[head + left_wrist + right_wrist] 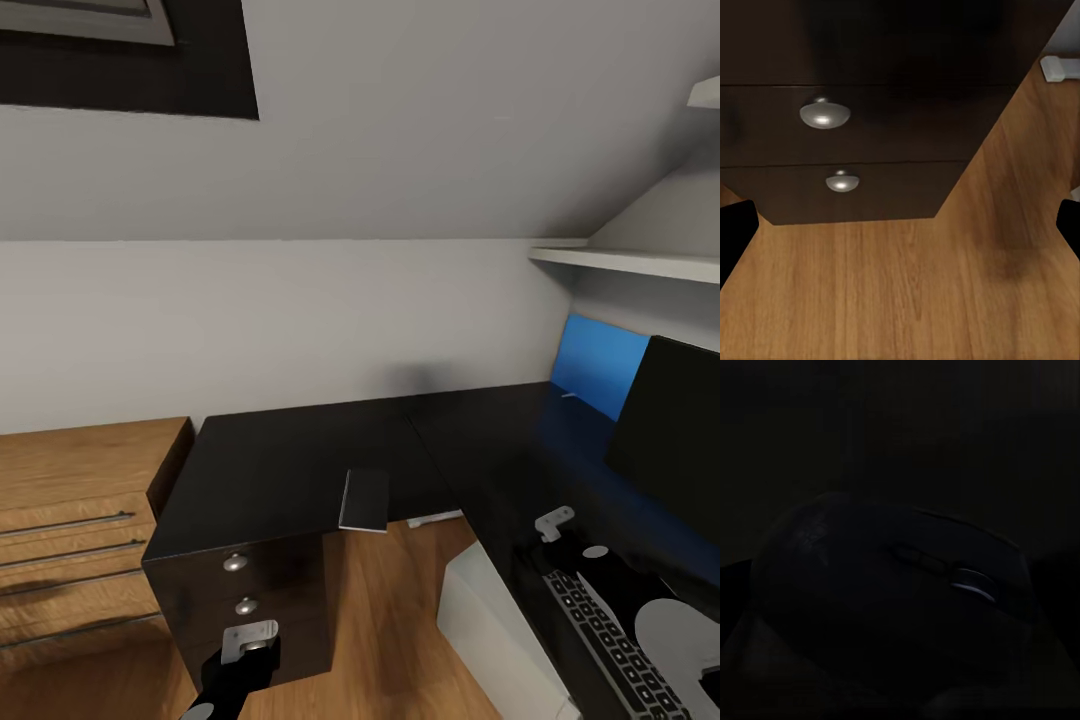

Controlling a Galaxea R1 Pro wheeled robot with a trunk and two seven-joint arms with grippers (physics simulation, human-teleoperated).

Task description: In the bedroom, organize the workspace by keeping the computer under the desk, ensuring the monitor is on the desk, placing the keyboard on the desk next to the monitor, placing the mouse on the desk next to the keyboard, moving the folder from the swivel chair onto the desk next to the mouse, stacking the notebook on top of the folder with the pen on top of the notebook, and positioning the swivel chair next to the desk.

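Note:
The black desk (290, 460) runs in an L from the drawer unit to the right wall. A dark grey notebook (364, 498) lies at its inner front edge, partly overhanging. The monitor (668, 440) stands at the right, with the keyboard (612, 640) in front of it. My right gripper (553, 522) hovers over the desk just beyond the keyboard's far end, shut on the mouse (892, 592), which looms dark and close in the right wrist view. My left gripper (250, 640) hangs low before the drawers, open, its fingers (735, 240) spread wide. The light grey computer (475, 605) sits under the desk.
The desk's black drawer unit (832, 82) has round metal knobs. A light wooden dresser (80, 520) stands left of it. A blue wall panel (598, 365) and white shelves (630, 262) are on the right wall. Wooden floor (390, 620) lies open between drawers and computer.

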